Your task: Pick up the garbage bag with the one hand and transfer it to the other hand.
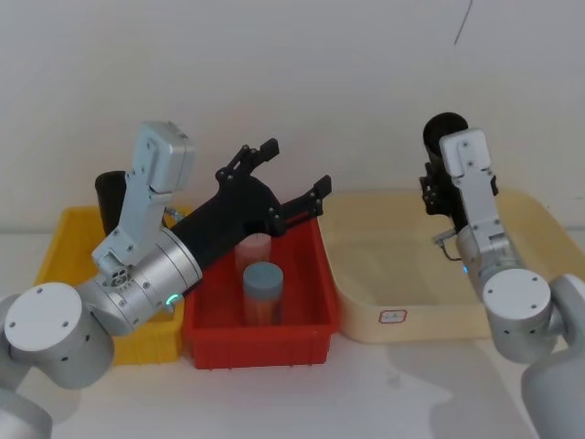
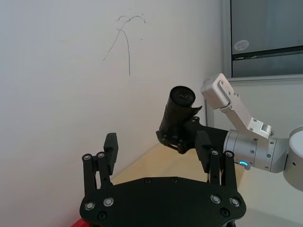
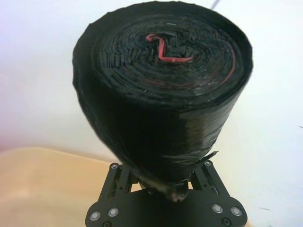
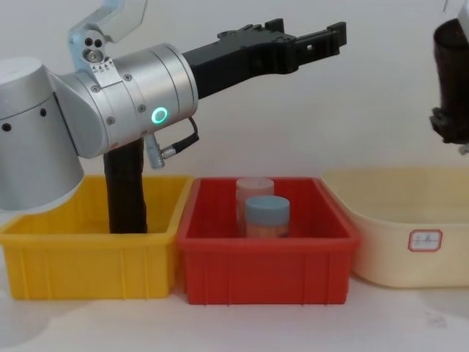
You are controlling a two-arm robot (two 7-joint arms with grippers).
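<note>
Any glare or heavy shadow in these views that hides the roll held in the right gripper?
Right wrist view: only a soft sheen on the side of the garbage bag, its coiled end plain to see, the right gripper clamping its base. Chest view: faint shadows on the table, no glare on the open left gripper. Nothing hides the roll.

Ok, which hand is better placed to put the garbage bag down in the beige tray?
Right. The right hand is shut on the garbage bag above the beige tray; the left hand is open over the red bin.
</note>
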